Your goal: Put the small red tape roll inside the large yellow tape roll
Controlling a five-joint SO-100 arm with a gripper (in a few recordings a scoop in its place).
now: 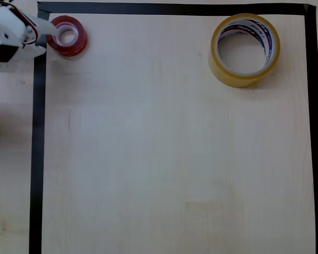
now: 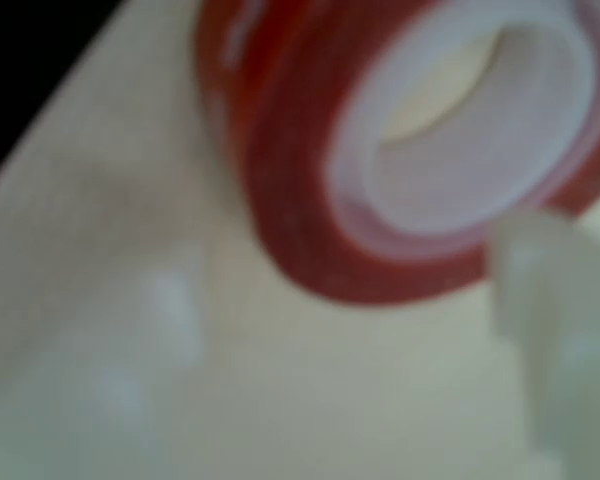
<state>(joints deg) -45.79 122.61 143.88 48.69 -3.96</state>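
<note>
At desk's top-left corner, white gripper (image 1: 52, 33) meets small glossy red tape roll (image 1: 68, 35)
Jaws spread, holding nothing; straddle the roll's wall squarely before closing

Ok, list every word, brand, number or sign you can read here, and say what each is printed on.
Large translucent yellow tape roll, white inner core: red and blue print in the overhead view, too small and blurred to read.
Small glossy red tape roll: no print visible in either view.
White gripper: no markings visible.
</note>
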